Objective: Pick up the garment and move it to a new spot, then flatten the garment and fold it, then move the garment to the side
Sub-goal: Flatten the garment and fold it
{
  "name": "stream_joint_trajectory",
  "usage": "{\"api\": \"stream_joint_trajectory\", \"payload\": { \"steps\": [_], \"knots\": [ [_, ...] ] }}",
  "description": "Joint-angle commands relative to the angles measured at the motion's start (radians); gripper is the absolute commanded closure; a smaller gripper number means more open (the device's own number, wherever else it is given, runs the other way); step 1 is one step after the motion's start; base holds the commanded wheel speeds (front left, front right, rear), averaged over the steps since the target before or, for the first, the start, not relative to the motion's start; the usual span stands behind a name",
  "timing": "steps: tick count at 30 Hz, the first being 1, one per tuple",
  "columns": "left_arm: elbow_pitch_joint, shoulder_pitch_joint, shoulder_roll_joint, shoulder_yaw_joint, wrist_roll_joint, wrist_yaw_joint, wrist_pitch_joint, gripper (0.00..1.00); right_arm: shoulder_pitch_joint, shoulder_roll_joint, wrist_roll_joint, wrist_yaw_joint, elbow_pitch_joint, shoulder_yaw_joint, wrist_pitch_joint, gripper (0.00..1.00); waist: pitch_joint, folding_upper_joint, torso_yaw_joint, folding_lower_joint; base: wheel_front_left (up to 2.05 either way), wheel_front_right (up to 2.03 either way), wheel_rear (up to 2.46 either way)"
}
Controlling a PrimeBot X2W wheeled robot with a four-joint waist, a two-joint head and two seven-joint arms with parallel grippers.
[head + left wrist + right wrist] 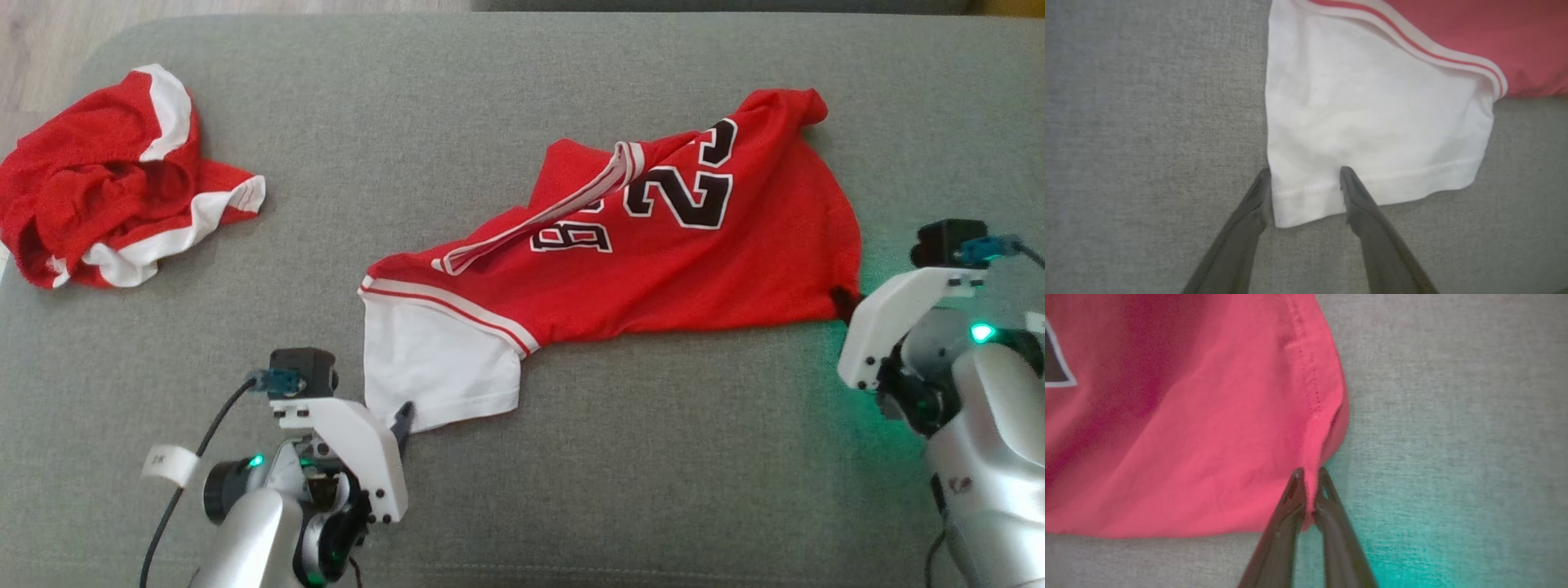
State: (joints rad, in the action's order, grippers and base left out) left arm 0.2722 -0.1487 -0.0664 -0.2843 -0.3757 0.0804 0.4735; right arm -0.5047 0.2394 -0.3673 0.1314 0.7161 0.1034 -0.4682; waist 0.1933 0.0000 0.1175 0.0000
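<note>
The garment (653,269) is a red jersey with black numerals and a white sleeve, lying crumpled across the middle of the grey cushion. My left gripper (402,420) stands at the sleeve's near corner. In the left wrist view the left gripper (1304,175) is open, with the white sleeve's (1372,122) hemmed corner lying between its fingers (1359,200). My right gripper (841,300) is at the jersey's right bottom corner. In the right wrist view the right gripper (1309,473) is shut, pinching the seamed corner of the red cloth (1188,437).
A second red and white garment (114,180) lies bunched at the far left edge of the grey cushion (490,98). Wooden floor (49,41) shows beyond the cushion's rounded back left corner. Bare cushion lies in front of the jersey, between my arms.
</note>
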Motion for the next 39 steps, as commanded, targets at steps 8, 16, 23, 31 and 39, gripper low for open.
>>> {"api": "stream_joint_trajectory", "payload": {
  "steps": [8, 16, 23, 31, 39],
  "knots": [
    [-0.036, -0.012, -0.029, 0.039, -0.010, 0.018, -0.035, 1.00, -0.019, 0.001, -0.016, -0.001, -0.006, 0.042, 0.169, 1.00, -0.031, 0.0000, -0.006, 0.0000, 0.00, 0.00, 0.00],
    [-0.179, 0.009, -0.075, 0.077, -0.030, 0.009, -0.059, 1.00, -0.024, -0.006, -0.092, -0.001, -0.076, 0.047, 0.308, 1.00, -0.083, 0.0000, -0.021, 0.0000, 0.00, 0.00, 0.00],
    [-0.290, -0.087, -0.131, 0.089, -0.022, -0.045, -0.090, 1.00, -0.040, 0.012, -0.210, -0.001, -0.206, 0.072, 0.305, 1.00, -0.055, 0.0000, -0.037, 0.0000, 0.00, 0.00, 0.00],
    [-0.136, -0.495, -0.123, 0.104, -0.050, -0.122, -0.122, 1.00, -0.249, 0.070, -0.376, -0.001, -0.280, 0.087, 0.270, 1.00, 0.107, 0.0000, -0.042, 0.0000, 0.00, 0.00, 0.00],
    [0.221, -1.004, -0.105, 0.126, -0.044, -0.154, -0.205, 1.00, -0.591, 0.101, -0.527, -0.001, -0.140, 0.114, 0.216, 1.00, 0.243, 0.0000, -0.049, 0.0000, 0.00, 0.00, 0.00]
  ]
}}
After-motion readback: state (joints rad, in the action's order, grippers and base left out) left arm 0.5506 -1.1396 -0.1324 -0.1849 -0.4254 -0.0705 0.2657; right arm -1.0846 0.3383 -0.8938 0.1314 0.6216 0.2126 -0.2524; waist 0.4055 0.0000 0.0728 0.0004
